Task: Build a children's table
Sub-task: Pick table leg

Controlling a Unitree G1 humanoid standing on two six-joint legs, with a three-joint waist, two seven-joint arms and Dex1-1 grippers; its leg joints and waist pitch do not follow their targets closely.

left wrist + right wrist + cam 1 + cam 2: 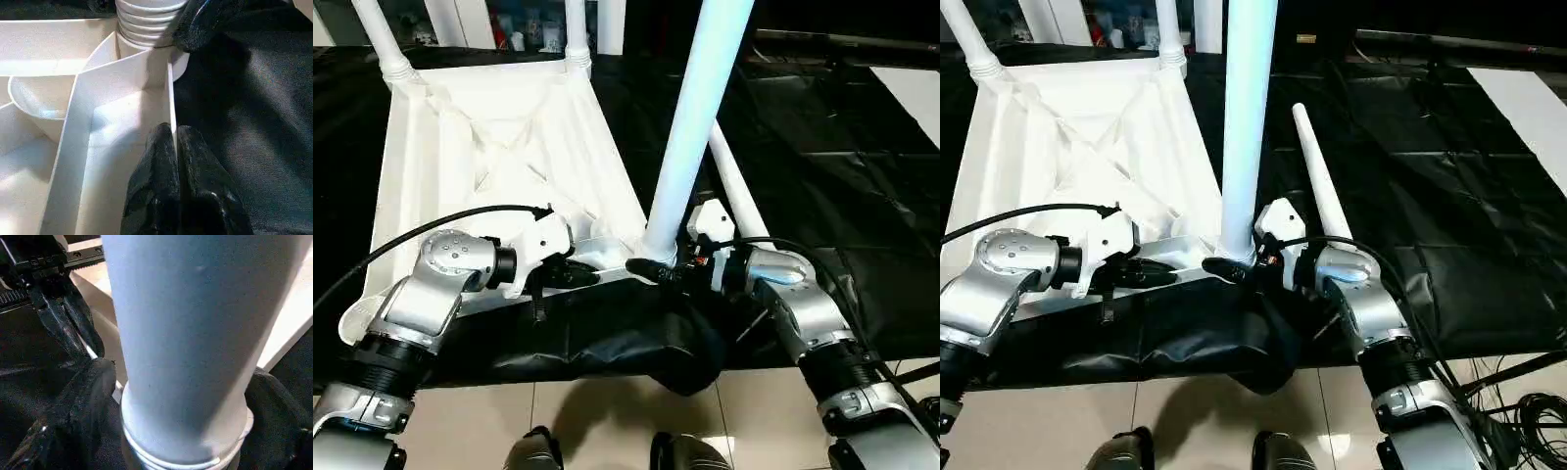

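Leg (690, 127) — smooth, white, tapered tube

The left gripper (176, 147), its two glossy black fingers (156, 181) pressed together, is pinching the thin upright edge wall of the white plastic table top (117, 112), which lies underside up. One finger sits inside that wall, the other outside it, over the crinkled black cloth sheet (249, 122) spread beneath. Ahead of the fingers, the wall runs to a round corner socket, where a white ribbed tubular leg end (146, 22) stands seated. Angled white ribs branch off from the socket across the underside, and a curved white rib bends away beside them. A second black gripper finger (203, 22) rests against the ribbed leg end.
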